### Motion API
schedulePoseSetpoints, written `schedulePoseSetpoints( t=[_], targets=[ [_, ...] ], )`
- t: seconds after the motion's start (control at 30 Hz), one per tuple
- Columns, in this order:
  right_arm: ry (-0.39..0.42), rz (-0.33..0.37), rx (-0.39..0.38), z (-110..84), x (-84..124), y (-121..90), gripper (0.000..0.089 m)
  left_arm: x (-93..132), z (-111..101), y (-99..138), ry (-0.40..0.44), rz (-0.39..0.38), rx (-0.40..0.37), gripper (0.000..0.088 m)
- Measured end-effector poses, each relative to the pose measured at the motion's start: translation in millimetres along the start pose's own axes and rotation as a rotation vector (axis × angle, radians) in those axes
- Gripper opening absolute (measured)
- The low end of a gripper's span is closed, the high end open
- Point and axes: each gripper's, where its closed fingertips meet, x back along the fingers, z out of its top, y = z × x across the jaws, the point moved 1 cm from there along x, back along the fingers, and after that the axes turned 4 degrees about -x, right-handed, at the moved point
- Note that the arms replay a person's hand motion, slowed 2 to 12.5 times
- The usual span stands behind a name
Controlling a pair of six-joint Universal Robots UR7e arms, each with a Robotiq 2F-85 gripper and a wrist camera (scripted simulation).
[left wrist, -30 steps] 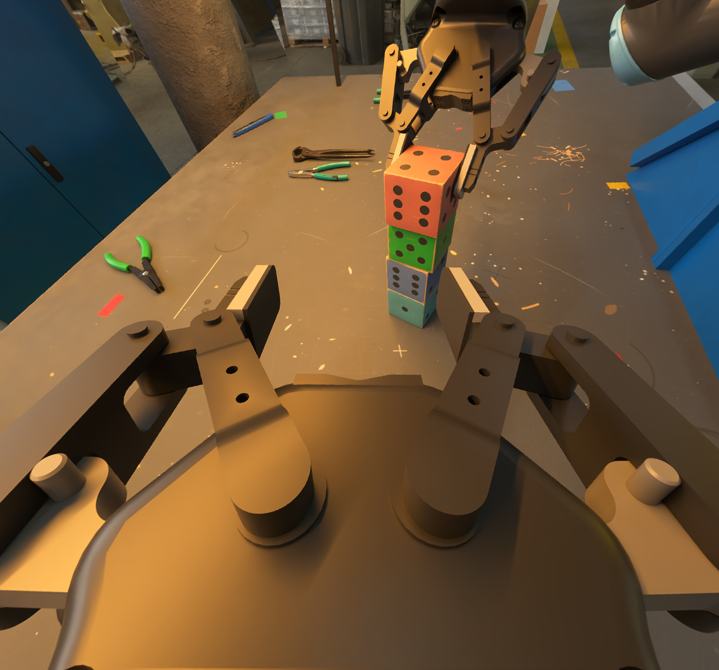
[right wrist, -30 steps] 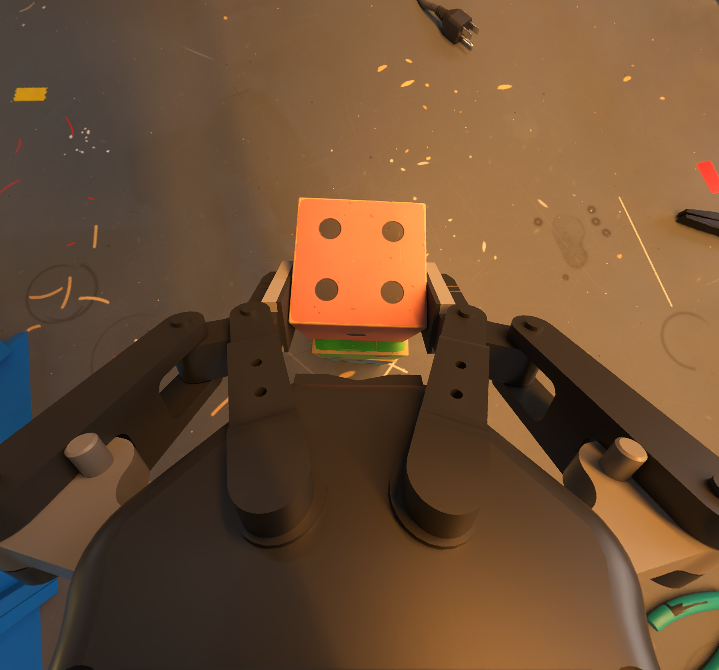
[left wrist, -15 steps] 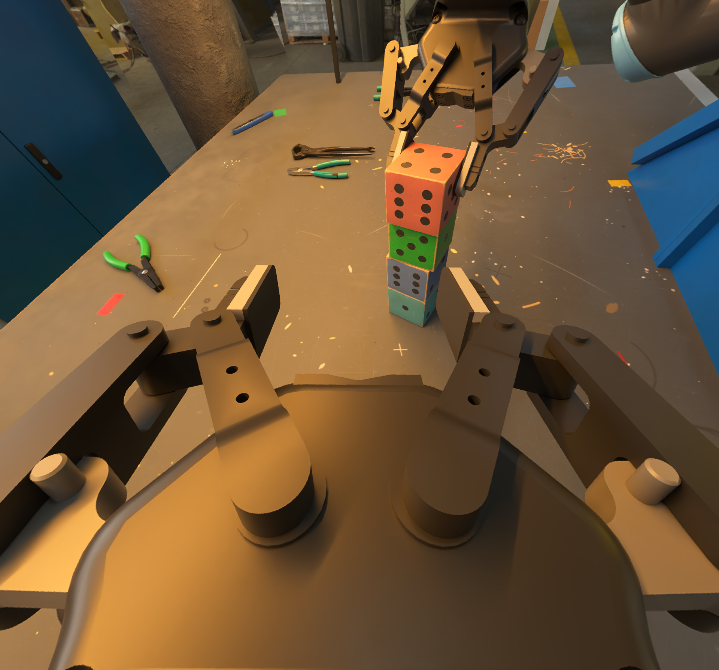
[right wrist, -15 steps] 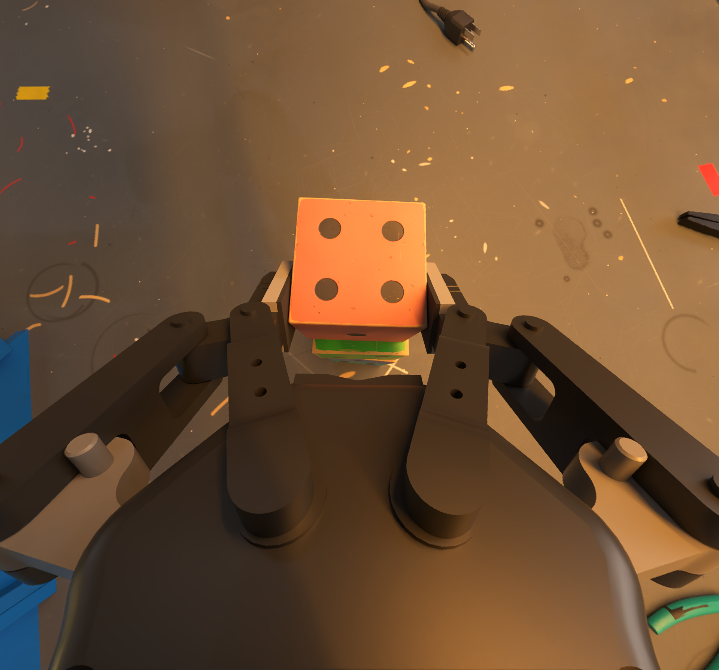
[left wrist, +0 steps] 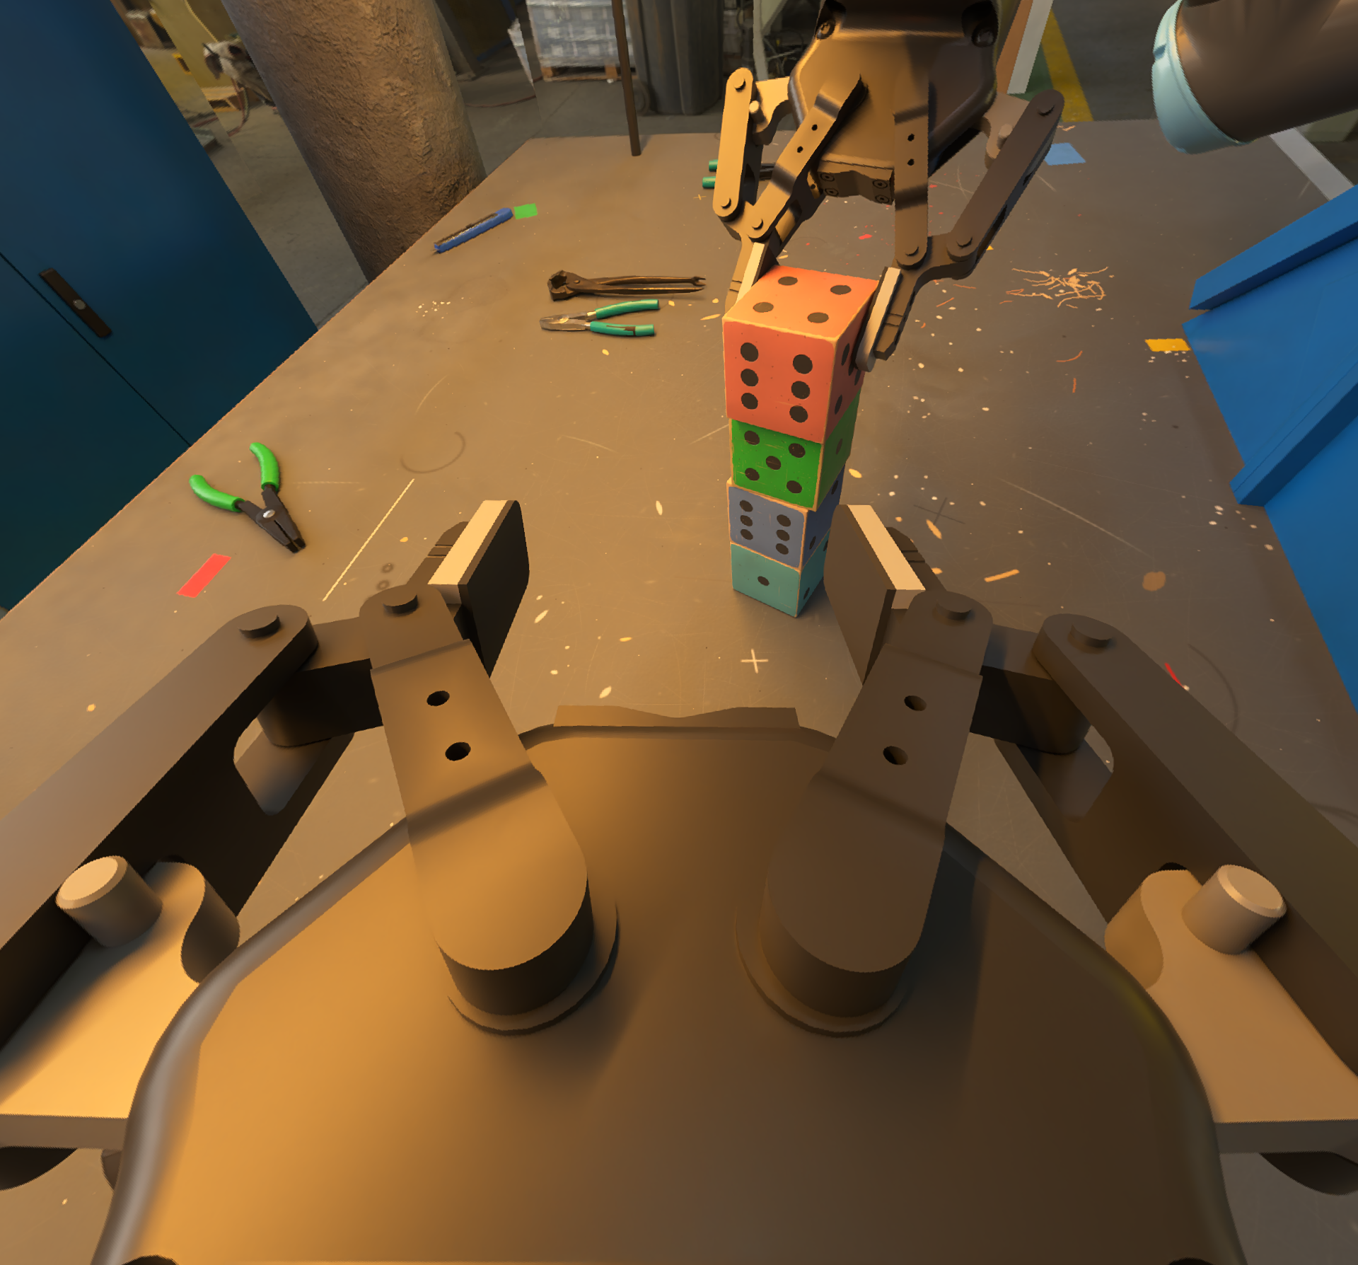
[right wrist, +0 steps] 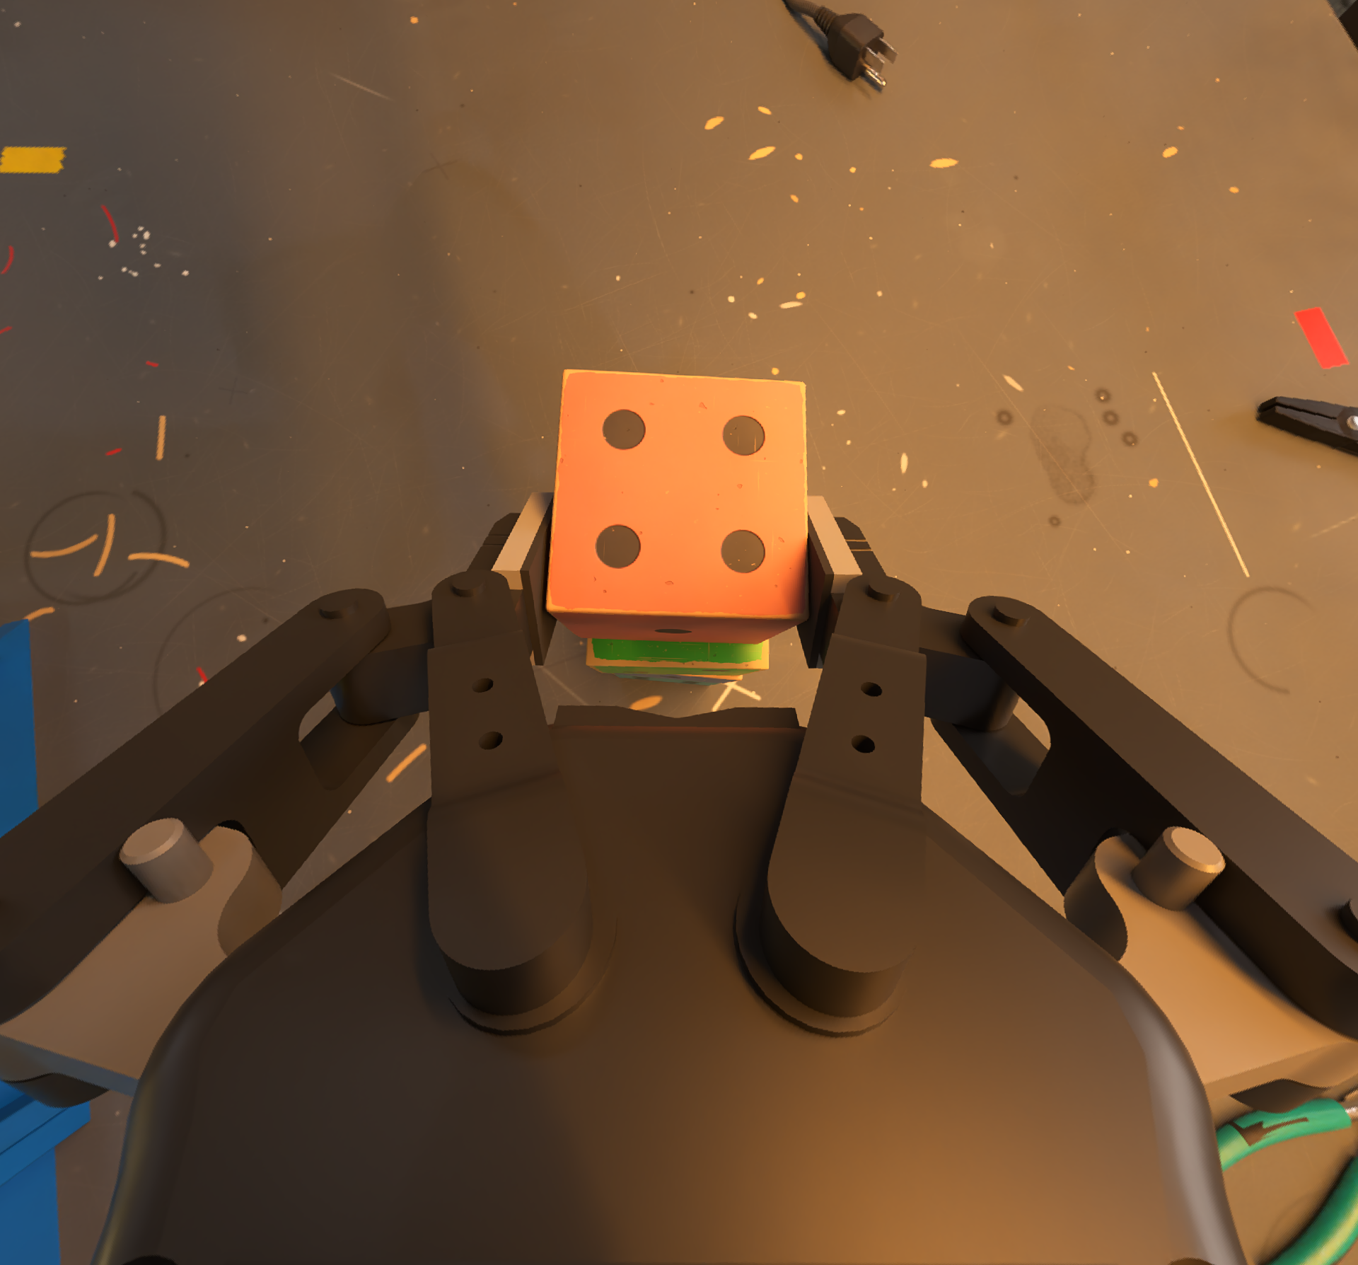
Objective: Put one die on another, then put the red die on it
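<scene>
Four dice stand in one upright stack on the workbench (left wrist: 514, 421): a teal die (left wrist: 764, 579) at the bottom, a grey-blue die (left wrist: 764, 524), a green die (left wrist: 775, 461), and the red die (left wrist: 779, 370) on top. My right gripper (left wrist: 812, 296) comes down from above with its pads against two opposite sides of the red die, which rests on the green one. In the right wrist view the gripper (right wrist: 676, 531) frames the red die (right wrist: 676, 495), and a strip of the green die (right wrist: 676, 653) shows below. My left gripper (left wrist: 676, 539) is open and empty, low, with its right finger beside the stack's base.
Green-handled pliers (left wrist: 250, 495) lie at the left. Black pincers (left wrist: 624, 285), teal-handled pliers (left wrist: 599, 325) and a blue marker (left wrist: 474, 230) lie behind the stack. A blue cabinet (left wrist: 110, 274), a pillar (left wrist: 331, 53) and a blue box (left wrist: 1293, 384) flank the bench. A power plug (right wrist: 856, 50) lies farther off.
Almost nothing has changed. The right gripper stays around the red die on top of the stack, and the left gripper stays open in place.
</scene>
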Motion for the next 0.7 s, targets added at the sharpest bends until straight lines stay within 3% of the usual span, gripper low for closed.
schedulePoseSetpoints(
  t=[0.7],
  targets=[
    [0.001, 0.000, 0.013, -0.7, -0.2, -1.5, 0.0523, -2.2, -1.6, 1.0, -0.011, -0.005, -0.004, 0.0714]
  ],
)
